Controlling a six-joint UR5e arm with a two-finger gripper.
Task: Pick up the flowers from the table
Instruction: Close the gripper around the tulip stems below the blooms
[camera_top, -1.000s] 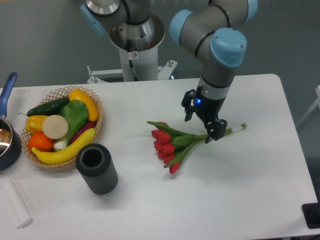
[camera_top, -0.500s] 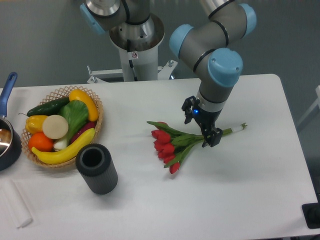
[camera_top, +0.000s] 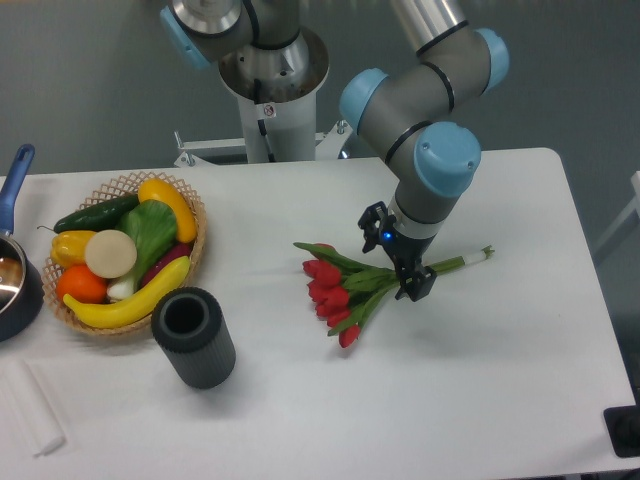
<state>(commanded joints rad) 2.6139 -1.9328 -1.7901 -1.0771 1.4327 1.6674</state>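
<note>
The flowers (camera_top: 340, 290), a bunch of red tulips with green leaves and long green stems, lie on the white table (camera_top: 480, 400) right of centre, heads toward the front left and stem ends toward the right. My gripper (camera_top: 393, 256) is low over the stems just right of the leaves. It is open, with both fingers still above the stems. Nothing is gripped.
A wicker basket (camera_top: 190, 215) of toy vegetables stands at the left. A dark cylindrical cup (camera_top: 193, 336) stands in front of it. A dark pan with a blue handle (camera_top: 14, 280) sits at the left edge, and a white block (camera_top: 30, 405) lies at the front left.
The gripper has come down and shifted slightly left, still above the stems. The flowers have not moved.
</note>
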